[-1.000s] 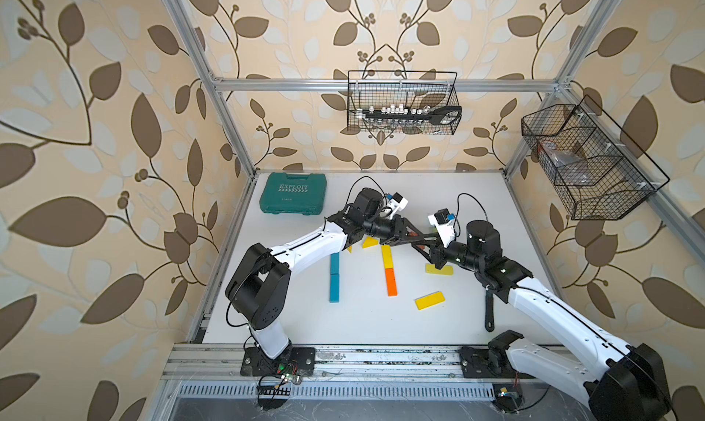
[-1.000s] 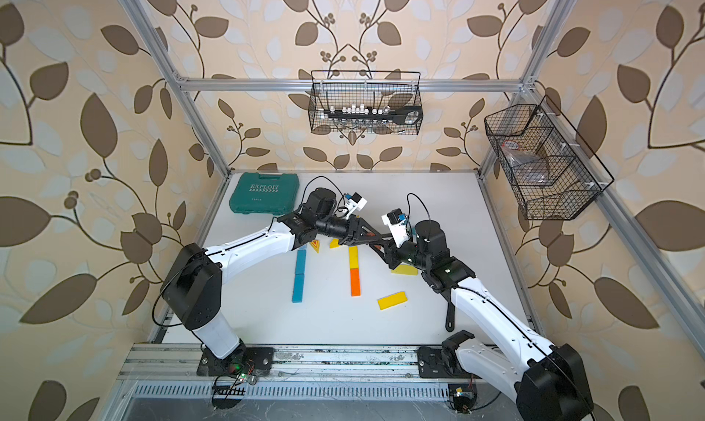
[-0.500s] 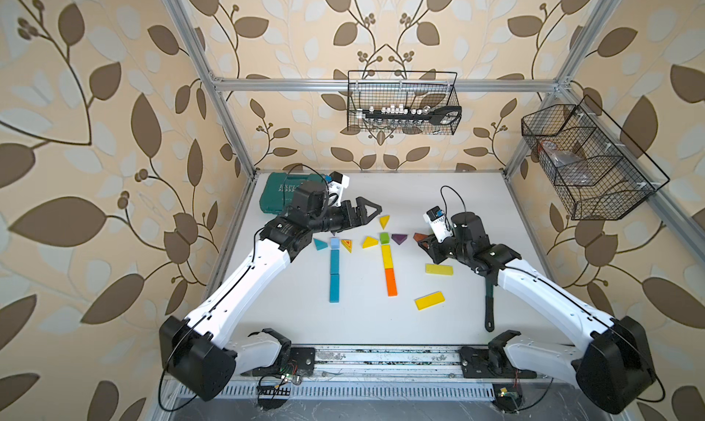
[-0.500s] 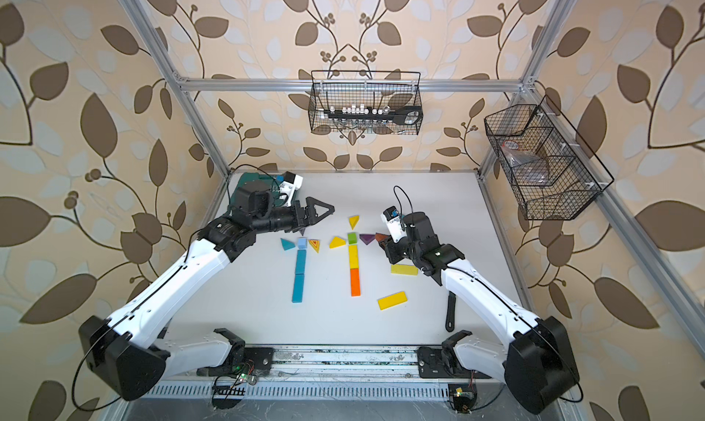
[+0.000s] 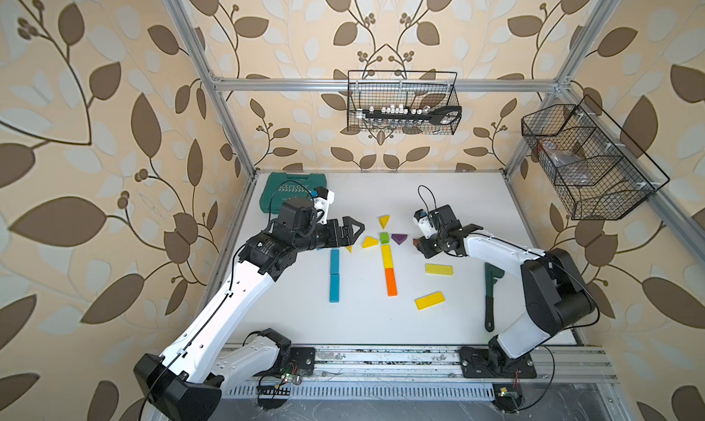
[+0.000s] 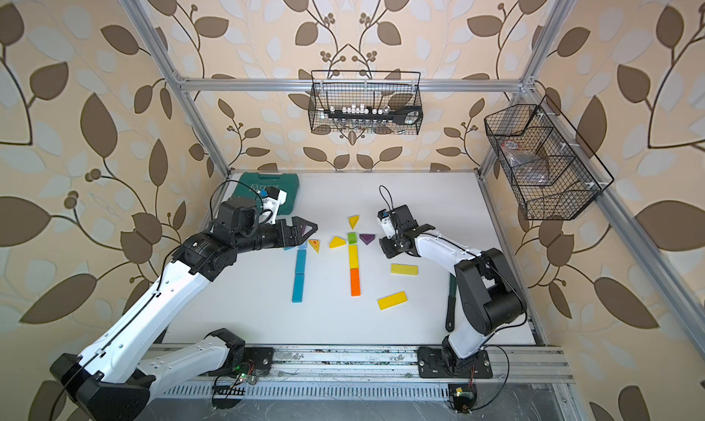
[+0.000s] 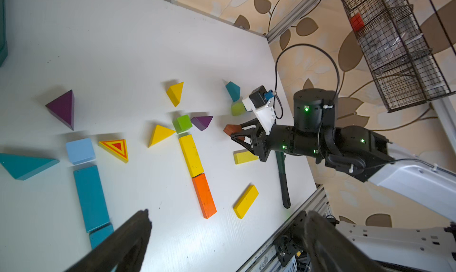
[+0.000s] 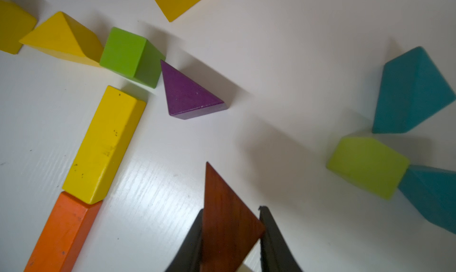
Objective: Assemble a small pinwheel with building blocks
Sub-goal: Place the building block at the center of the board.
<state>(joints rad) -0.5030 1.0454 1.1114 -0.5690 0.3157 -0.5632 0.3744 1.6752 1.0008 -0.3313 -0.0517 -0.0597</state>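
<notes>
Showing the pinwheel partly built. My right gripper (image 8: 232, 216) is clamped on a brown triangular wooden wedge (image 8: 223, 194), jaws narrow against its two flat faces, its tip pointing out ahead and seemingly lifted off the white table (image 8: 283, 61). Just ahead of those jaws lies a purple triangular wedge (image 8: 187, 95), one corner touching the green wooden cube (image 8: 128, 55) that serves as hub. Beyond the cube, a yellow triangular wedge (image 7: 159, 135) touches its opposite side. A second yellow wedge (image 7: 175, 93) sits off a third side, apart from it. A long yellow bar (image 7: 191, 154) and a long orange bar (image 7: 204, 195), butted end to end, make the stem just beside the cube.

My left gripper (image 7: 227, 212) hangs with jaws wide and nothing between them. A pale blue cube (image 7: 80, 151) and teal bars (image 7: 91, 196) lie ahead of it, apart from the build.

I judge hub, stem and two blades laid. Left to do: set down the brown wedge and close the loose yellow one onto the hub.
</notes>
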